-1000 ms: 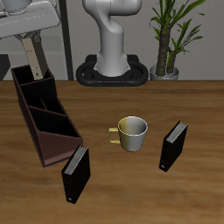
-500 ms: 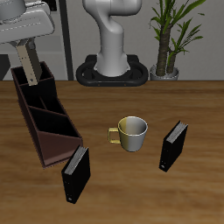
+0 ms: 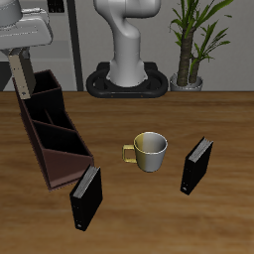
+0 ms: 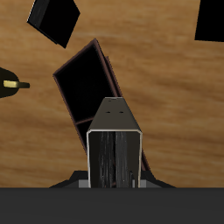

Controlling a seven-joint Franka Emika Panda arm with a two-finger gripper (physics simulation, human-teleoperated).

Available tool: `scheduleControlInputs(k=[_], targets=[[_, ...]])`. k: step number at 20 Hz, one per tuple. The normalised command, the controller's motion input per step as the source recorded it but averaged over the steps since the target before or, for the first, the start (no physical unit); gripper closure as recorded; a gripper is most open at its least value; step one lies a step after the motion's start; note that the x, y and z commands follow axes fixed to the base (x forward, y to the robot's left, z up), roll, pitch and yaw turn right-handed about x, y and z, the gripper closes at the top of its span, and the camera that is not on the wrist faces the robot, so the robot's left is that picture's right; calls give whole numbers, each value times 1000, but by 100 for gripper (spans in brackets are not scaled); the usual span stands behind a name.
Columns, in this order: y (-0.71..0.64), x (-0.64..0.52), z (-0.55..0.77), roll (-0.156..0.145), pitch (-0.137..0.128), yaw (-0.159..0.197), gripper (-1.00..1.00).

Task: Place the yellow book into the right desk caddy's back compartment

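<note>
Yellow book (image 3: 18,72): you have one, and it hangs upright from your gripper (image 3: 17,56), clenched between the fingers, above the table (image 3: 149,208) at the far end of the right desk caddy (image 3: 52,129). From the exterior view its lower edge overlaps the caddy's outer wall, level with the tall end, not inside any section. In the wrist view the book (image 4: 115,149) fills the middle as a grey slab seen from above, with the caddy (image 4: 87,83) stretching away beyond it; whether the book is directly over the back compartment (image 3: 38,94) you cannot tell from either view.

You see one caddy, a long dark maroon box with four sections: the tall squarish back compartment farthest from the table's front edge, then two lower ones side by side, then a front one.

Count two black books. One black book (image 3: 86,196) stands upright just past the caddy's low front end, near the table's front edge. The other black book (image 3: 195,165) stands upright well apart, on the far side of the mug (image 3: 149,151). Both show as dark blocks in the wrist view.

One mug, cream with a yellow handle, stands between the caddy and the second black book, touching neither. One potted plant (image 3: 193,40) stands behind the table beside the robot's base (image 3: 127,69).
</note>
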Motion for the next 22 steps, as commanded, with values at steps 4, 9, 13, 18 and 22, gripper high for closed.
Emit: scheduleControlInputs(k=[4, 9, 13, 18, 22], targets=[[-156, -124, -122, -49, 9, 17, 100], [-6, -107, -125, -8, 8, 20, 100], [-95, 13, -116, -39, 12, 5, 100], [-68, 35, -192, -20, 22, 13, 100], [-24, 28, -91, -3, 12, -1, 100]])
